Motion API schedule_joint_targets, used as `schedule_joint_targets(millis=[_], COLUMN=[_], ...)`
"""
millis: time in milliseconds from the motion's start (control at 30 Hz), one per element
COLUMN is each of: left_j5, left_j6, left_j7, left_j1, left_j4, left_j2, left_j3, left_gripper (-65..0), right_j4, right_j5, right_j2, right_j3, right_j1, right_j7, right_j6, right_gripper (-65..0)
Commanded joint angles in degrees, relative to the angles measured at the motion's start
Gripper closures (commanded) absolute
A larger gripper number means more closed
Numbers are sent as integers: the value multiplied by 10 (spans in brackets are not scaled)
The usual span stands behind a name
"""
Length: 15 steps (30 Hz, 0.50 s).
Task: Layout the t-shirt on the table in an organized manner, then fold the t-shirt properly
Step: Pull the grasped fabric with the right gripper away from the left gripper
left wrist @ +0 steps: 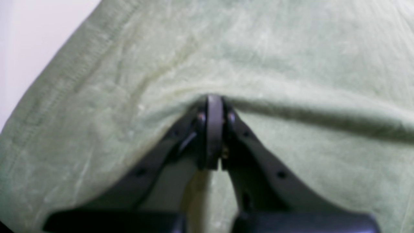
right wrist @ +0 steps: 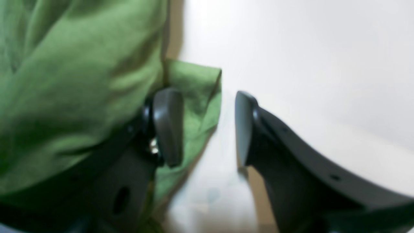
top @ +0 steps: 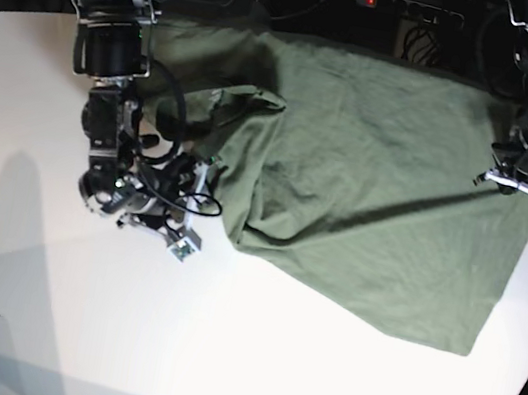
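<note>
Olive-green t-shirt [top: 367, 184] sprawls rumpled toward the table's [top: 247, 357] far edge; my left claw [left wrist: 213, 100] pinches its fabric, my right claw [right wrist: 207, 126] gapes beside a fold.

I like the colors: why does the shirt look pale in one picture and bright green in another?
Left wrist view: t-shirt washed pale and blurry. Right wrist view: vivid green, soft-focused, table glaring white. Base view: darker olive, sharpest, arm shadows across cloth.
</note>
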Motion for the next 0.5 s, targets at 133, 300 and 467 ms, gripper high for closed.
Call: schedule_joint_targets(millis=[133,300,467], left_j5=[7,7,7], left_j6=[7,7,7], left_j7=[29,29,29], left_j1=[4,4,4], left_j4=[-2,-2,-2], left_j2=[-2,-2,-2], left_j3=[1,1,1], left_gripper=[-1,-1,-1], right_j4=[1,2,4], right_j5=[-4,-4,-4], right_j2=[2,18,33], right_j3=[-1,1,38], right_j1=[9,39,93], right_j7=[11,14,45], right_j6=[0,0,0], right_gripper=[0,0,0])
